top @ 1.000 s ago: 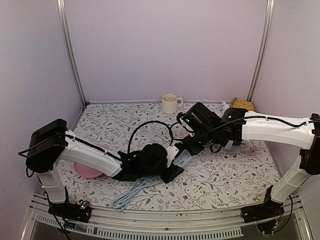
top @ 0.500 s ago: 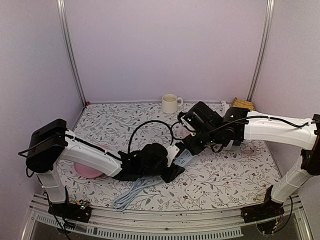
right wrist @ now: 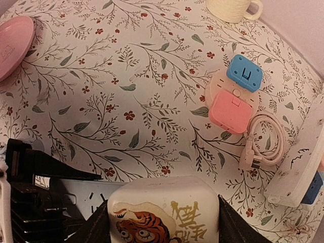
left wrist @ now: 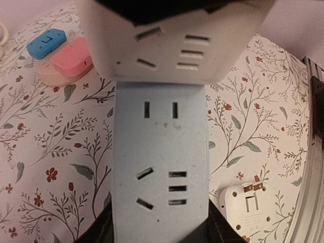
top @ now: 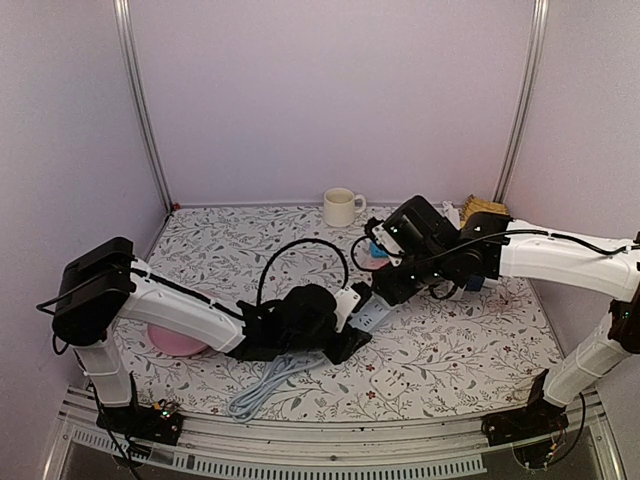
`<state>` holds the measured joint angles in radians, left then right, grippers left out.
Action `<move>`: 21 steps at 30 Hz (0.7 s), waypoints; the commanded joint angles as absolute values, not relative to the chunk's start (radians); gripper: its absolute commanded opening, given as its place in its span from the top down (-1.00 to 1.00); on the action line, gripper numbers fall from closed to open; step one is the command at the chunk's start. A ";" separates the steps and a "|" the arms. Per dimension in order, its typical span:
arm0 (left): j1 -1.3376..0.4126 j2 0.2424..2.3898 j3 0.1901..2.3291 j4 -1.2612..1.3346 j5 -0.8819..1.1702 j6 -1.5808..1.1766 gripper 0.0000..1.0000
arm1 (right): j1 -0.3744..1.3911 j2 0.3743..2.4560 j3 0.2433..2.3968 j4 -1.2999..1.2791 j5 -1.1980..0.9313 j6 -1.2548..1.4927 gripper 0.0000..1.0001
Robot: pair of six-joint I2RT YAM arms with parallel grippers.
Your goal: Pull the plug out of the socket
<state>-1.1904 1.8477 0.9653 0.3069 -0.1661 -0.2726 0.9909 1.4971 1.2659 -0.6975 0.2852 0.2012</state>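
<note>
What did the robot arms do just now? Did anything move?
The right gripper, shut on the white plug, slid to the right, away from the power strip, uncovering a blue adapter behind it. The left gripper stayed clamped on the strip; the mug and pink plate did not move.

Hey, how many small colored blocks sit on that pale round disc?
2: a blue block at the far edge of the disc, and a pink block right beside it. None looks hidden.
</note>
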 commanded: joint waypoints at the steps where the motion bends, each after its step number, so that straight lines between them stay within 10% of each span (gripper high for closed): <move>1: -1.176 1.918 0.941 0.149 -0.181 -0.298 1.00 | 1.078 1.437 1.336 -0.507 0.240 0.259 0.41; 21: -1.158 1.861 0.915 0.155 -0.254 -0.327 1.00 | 0.988 1.353 1.239 -0.508 0.218 0.293 0.40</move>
